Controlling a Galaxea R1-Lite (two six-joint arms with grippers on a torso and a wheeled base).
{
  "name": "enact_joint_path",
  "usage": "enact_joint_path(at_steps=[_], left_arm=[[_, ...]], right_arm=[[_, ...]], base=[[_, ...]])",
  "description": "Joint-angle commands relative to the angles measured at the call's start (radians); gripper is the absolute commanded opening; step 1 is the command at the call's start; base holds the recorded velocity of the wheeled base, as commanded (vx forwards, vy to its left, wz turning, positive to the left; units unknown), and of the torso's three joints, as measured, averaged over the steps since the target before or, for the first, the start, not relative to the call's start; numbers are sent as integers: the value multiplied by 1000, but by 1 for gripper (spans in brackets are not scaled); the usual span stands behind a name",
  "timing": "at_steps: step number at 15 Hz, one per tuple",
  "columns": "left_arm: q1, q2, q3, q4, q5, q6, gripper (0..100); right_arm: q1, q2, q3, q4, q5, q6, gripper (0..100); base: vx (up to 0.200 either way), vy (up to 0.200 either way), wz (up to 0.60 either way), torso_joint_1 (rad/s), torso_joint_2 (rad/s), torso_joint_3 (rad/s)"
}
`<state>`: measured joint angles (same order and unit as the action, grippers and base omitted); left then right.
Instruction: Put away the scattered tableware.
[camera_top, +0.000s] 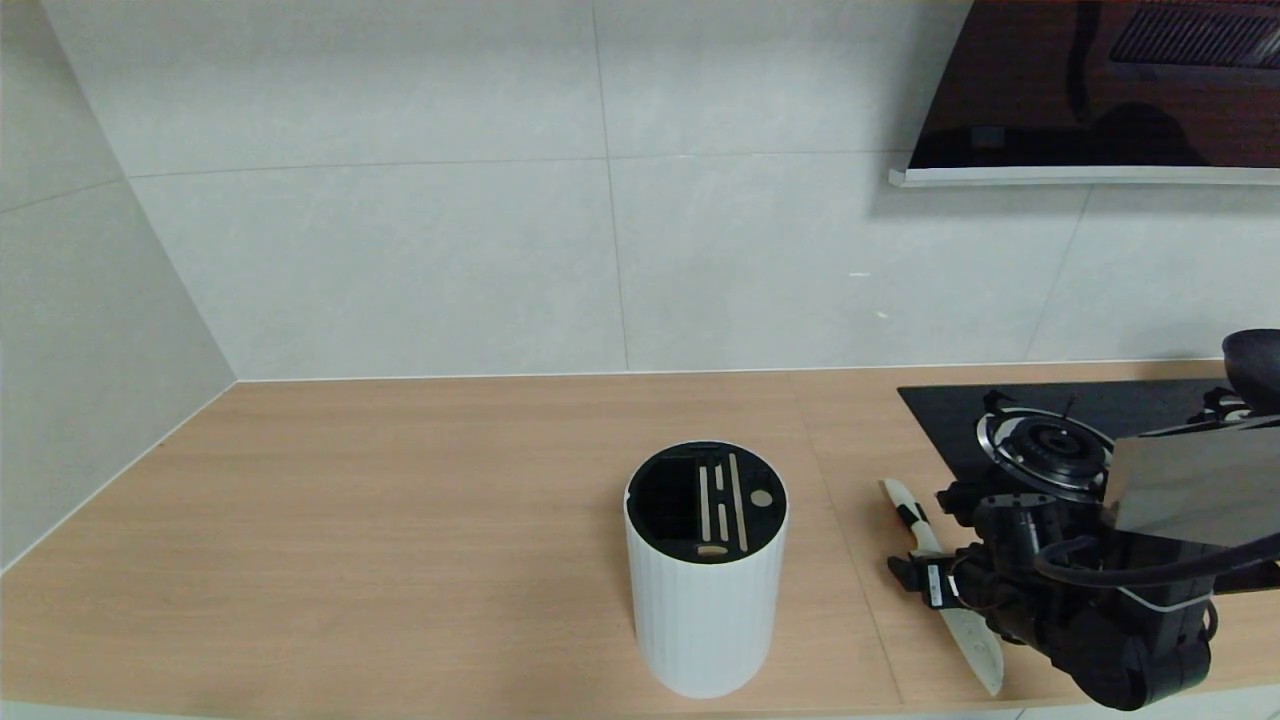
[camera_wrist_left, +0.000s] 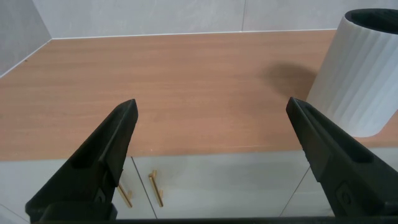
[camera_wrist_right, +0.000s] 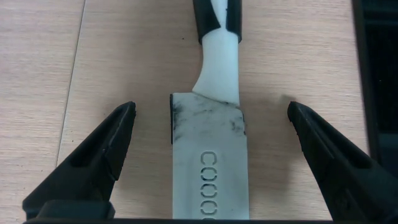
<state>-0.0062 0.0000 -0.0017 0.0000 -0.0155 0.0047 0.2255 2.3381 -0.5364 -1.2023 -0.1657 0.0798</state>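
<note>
A white ceramic knife (camera_top: 940, 580) with a black-and-white handle lies flat on the wooden counter, between the holder and the stove. In the right wrist view its blade (camera_wrist_right: 209, 162) lies between my open fingers (camera_wrist_right: 99, 162), with the handle pointing away from me. My right gripper (camera_wrist_right: 211, 155) hovers just above the blade, touching nothing, and shows low over the knife (camera_top: 935, 580) in the head view. A white ribbed cylindrical holder (camera_top: 706, 585) with a black slotted top stands to the knife's left. My left gripper (camera_wrist_left: 214, 155) is open in front of the counter, with the holder (camera_wrist_left: 357, 68) off to one side.
A black gas hob (camera_top: 1060, 440) with a burner sits right of the knife, close to my right arm. A dark range hood (camera_top: 1100, 90) hangs above it. Cabinet doors with gold handles (camera_wrist_left: 155, 186) lie below the counter edge. The counter (camera_top: 400, 500) is bare left of the holder.
</note>
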Motion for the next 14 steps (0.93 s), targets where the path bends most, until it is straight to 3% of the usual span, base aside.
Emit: enact_joint_path(at_steps=[1, 2, 14], left_arm=[[0, 2, 0, 0, 0, 0, 100], [0, 2, 0, 0, 0, 0, 100], [0, 2, 0, 0, 0, 0, 100]], right_arm=[[1, -2, 4, 1, 0, 0, 100], [1, -2, 7, 1, 0, -2, 0], [11, -109, 33, 3, -17, -2, 0]], base=[[0, 0, 0, 0, 0, 0], [0, 0, 0, 0, 0, 0], [0, 0, 0, 0, 0, 0]])
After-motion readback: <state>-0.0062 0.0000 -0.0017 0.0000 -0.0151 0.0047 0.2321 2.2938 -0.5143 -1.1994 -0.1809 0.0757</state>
